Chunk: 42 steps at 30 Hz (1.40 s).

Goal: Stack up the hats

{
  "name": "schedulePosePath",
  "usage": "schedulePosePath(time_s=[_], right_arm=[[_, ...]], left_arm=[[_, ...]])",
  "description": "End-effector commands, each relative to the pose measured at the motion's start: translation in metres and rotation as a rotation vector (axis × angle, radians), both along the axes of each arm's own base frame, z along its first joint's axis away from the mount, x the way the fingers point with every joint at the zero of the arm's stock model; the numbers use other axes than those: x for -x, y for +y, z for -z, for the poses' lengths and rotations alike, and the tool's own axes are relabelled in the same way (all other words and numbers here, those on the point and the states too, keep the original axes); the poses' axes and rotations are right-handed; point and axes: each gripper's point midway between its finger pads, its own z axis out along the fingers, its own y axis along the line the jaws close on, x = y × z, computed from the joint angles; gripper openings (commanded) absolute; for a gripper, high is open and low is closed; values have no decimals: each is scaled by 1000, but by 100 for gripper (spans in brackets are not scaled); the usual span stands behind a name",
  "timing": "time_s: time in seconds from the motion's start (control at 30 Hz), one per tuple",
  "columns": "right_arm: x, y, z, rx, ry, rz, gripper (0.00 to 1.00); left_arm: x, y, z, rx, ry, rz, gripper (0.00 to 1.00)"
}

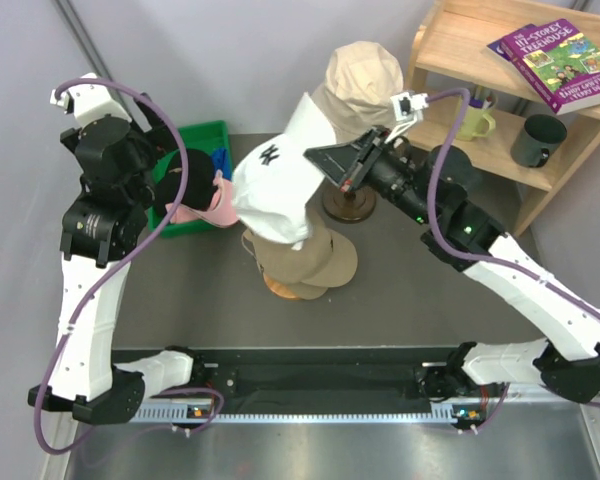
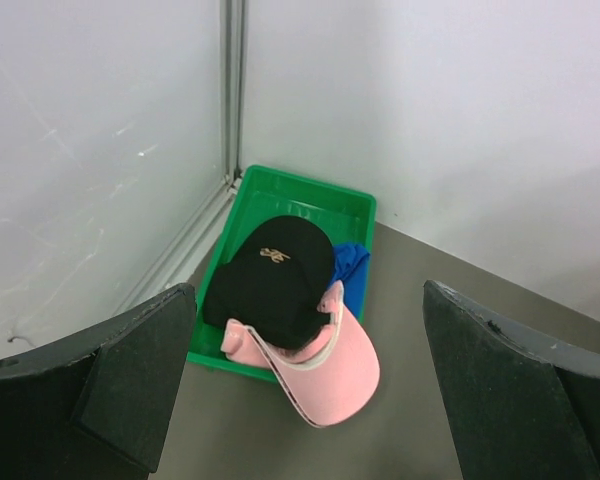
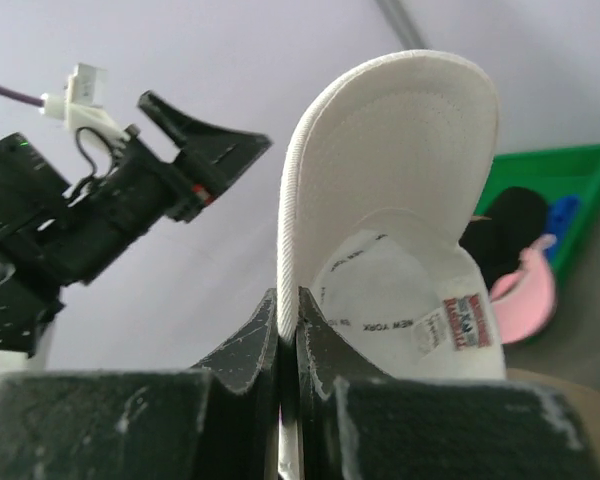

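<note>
My right gripper (image 1: 315,157) (image 3: 288,302) is shut on the edge of the white cap's (image 1: 272,188) (image 3: 400,150) brim. The cap, with a small dark logo, hangs in the air above a tan cap (image 1: 312,264) sitting on a wooden stand. A cream bucket hat (image 1: 364,72) sits on top of another wooden stand (image 1: 348,207) behind them. In the left wrist view a pink cap (image 2: 330,360) leans over the rim of a green bin (image 2: 310,198), under a black hat (image 2: 275,275) and beside a blue one (image 2: 352,270). My left gripper (image 2: 308,300) hangs open high above that bin, holding nothing.
A wooden shelf (image 1: 450,45) at the back right carries a purple book (image 1: 560,62), a green mug (image 1: 475,122) and a dark mug (image 1: 536,140). Grey walls close the back and left sides. The left arm (image 3: 100,215) shows in the right wrist view.
</note>
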Motion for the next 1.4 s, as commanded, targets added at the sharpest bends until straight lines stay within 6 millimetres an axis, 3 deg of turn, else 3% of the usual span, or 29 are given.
schedulePosePath(time_s=[0.0, 0.13, 0.17, 0.23, 0.27, 0.33, 0.37, 0.6, 0.77, 0.83, 0.87, 0.93, 1.07, 1.13, 1.37], right_arm=[[30, 48, -35, -185, -27, -269, 0], [37, 76, -17, -263, 43, -421, 0], [40, 85, 7, -242, 89, -466, 0], [38, 89, 23, -275, 143, -499, 0], [31, 89, 48, -257, 187, -490, 0], [26, 80, 55, -271, 189, -479, 0], [16, 74, 69, -259, 205, -444, 0], [-8, 23, 83, -309, 194, -312, 0], [-22, -2, 109, -347, 224, -237, 0], [-24, -9, 109, -382, 221, -229, 0], [-26, -11, 121, -385, 245, -215, 0], [-30, -16, 123, -415, 250, -210, 0], [-34, -25, 145, -444, 289, -180, 0], [-35, -33, 146, -484, 277, -171, 0], [-46, -45, 192, -480, 360, -99, 0]], left_arm=[[5, 14, -25, -26, -90, -64, 99], [13, 22, -36, -54, -115, -95, 99], [13, 22, -37, -57, -117, -98, 99], [15, 24, -38, -64, -118, -104, 99], [14, 24, -37, -65, -115, -106, 99], [14, 24, -34, -69, -105, -104, 99], [15, 24, -33, -69, -102, -102, 99], [5, 19, -22, -65, -84, -88, 99], [-9, 10, -15, -48, -70, -54, 99], [-14, 7, -12, -50, -61, -41, 99], [-17, 3, -11, -52, -57, -17, 99], [-23, -6, -8, -68, -51, 33, 99], [-33, -36, 5, -68, -51, 205, 99], [-38, -53, 19, -47, -34, 291, 99], [-48, -78, 64, -5, 65, 405, 99]])
